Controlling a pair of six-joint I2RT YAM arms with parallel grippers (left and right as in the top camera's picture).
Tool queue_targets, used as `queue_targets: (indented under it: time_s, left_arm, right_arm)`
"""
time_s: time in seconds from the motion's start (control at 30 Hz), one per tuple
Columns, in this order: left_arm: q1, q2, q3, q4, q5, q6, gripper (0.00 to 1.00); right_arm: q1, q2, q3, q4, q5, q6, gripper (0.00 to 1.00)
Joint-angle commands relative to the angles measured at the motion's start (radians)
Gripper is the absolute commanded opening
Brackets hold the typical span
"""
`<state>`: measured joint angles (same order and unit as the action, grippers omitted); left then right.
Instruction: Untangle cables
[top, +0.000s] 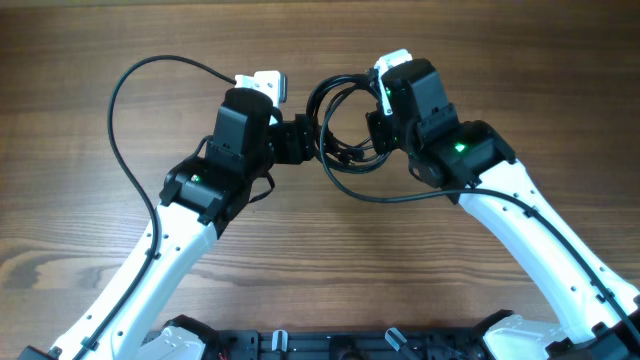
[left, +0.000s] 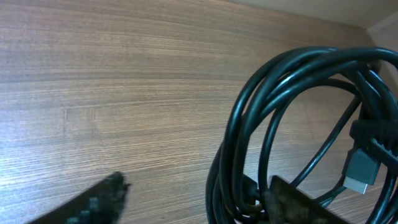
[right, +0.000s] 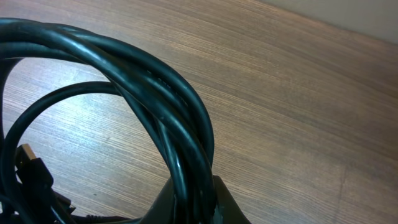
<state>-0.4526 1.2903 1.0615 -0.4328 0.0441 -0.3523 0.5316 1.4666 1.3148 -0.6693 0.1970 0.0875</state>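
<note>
Cables between left gripper and right gripper

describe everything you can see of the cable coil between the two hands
The cable coil is several thin, glossy black cords looped together into a rough ring, not yet separated. A small flat plug connector shows inside the loop. The coil is over the wooden table. The left hand straddles one side with fingers apart; the bundle is held between the fingers of the right hand.

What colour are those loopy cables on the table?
Black. The thin black coiled cables show best in the right wrist view.
</note>
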Motion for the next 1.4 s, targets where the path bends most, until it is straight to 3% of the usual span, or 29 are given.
queue_targets:
  time_s: [0.0, 0.33, 0.5, 0.9, 1.07, 1.37]
  left_arm:
    - [-0.004, 0.001, 0.018, 0.003, 0.007, -0.001, 0.63]
    - [-0.004, 0.006, 0.018, 0.003, 0.008, -0.001, 0.51]
    - [-0.004, 0.006, 0.018, 0.003, 0.008, -0.001, 0.37]
    - [-0.004, 0.006, 0.018, 0.003, 0.011, 0.000, 0.27]
    - [-0.004, 0.007, 0.018, 0.003, 0.011, 0.000, 0.12]
    - [-0.004, 0.027, 0.018, 0.003, 0.011, -0.001, 0.04]
  right_arm:
    - [0.019, -0.024, 0.002, 0.006, 0.020, -0.002, 0.04]
    - [0.050, -0.024, 0.002, 0.006, 0.012, -0.001, 0.05]
    - [0.050, -0.024, 0.002, 0.006, 0.011, 0.002, 0.05]
    - [0.066, -0.024, 0.002, 0.011, 0.005, 0.001, 0.05]
    - [0.066, -0.024, 0.002, 0.011, 0.005, 0.002, 0.05]
    - [0.066, -0.024, 0.002, 0.010, 0.004, 0.001, 0.05]
